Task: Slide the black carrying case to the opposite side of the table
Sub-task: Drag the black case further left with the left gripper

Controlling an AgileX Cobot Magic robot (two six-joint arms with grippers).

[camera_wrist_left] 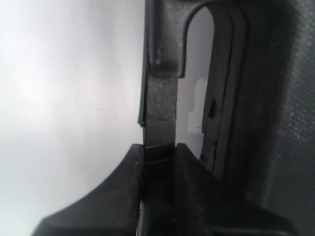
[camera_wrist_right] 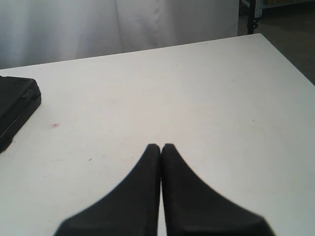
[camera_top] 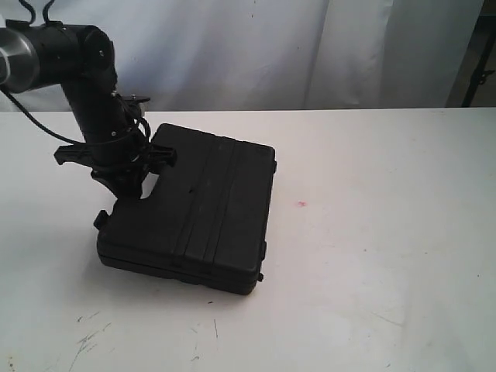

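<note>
Far left, ext. view: black arm (camera_top: 85, 85) angles down to the left gripper (camera_top: 128, 182) at the left edge of the case (camera_top: 209, 209). Left wrist view: its fingers (camera_wrist_left: 123, 187) are clamped on the case's handle (camera_wrist_left: 160, 98), one each side, both touching. The case is black w/ ribbed lid and lies flat on the white table (camera_top: 387, 271), left of centre, a bit skewed. Scuff marks (camera_top: 89, 337) front-left, near the table edge. Small red mark (camera_top: 301, 204) just right of the case. Right gripper (camera_wrist_right: 161, 147): fingers pressed together, nothing btwn them, over bare table well right of the case. Not seen in ext. view.
</note>
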